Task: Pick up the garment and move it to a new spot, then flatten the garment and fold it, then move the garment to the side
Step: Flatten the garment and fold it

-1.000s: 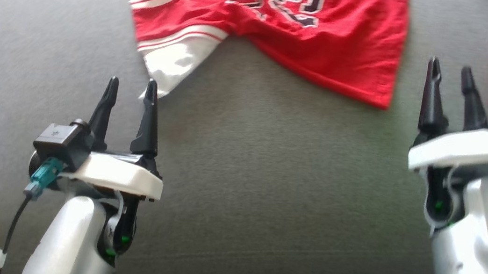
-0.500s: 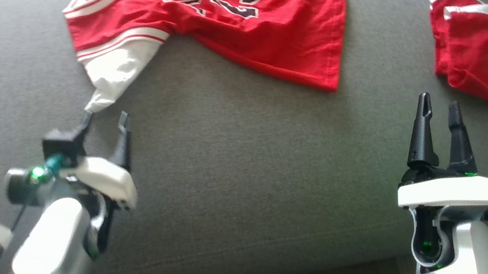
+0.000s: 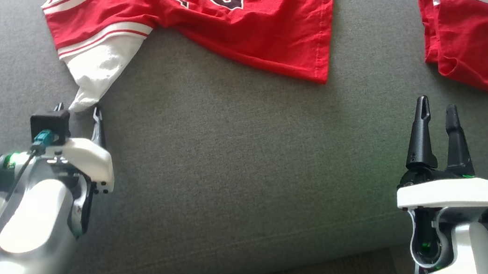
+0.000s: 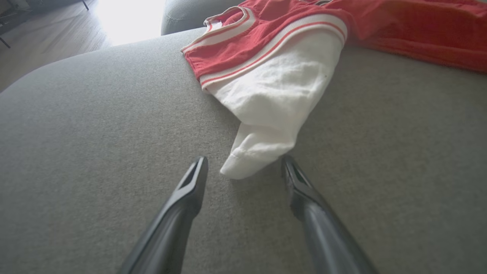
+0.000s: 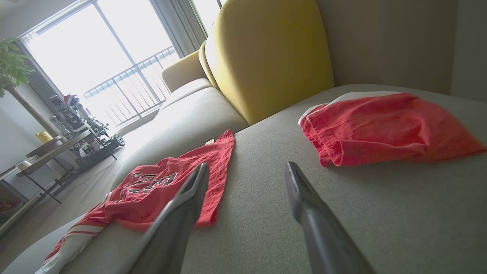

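The white sleeve [image 4: 274, 95] of the red fabric jersey [image 3: 240, 23] runs straight ahead from the widely spread left end effector [image 4: 244, 159], its tip between the fingers (the right end effector [image 3: 437, 104], equally spread, sits well apart).

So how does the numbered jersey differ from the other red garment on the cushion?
The jersey lies spread out; the folded garment is doubled into a compact bundle. The jersey carries dark lettering and a white sleeve; the folded garment is plain red with a white edge. The jersey's sleeve tip sits between the open jaws of the left gripper; the folded garment lies apart from the right gripper. Both are red and rest on the grey cushion.
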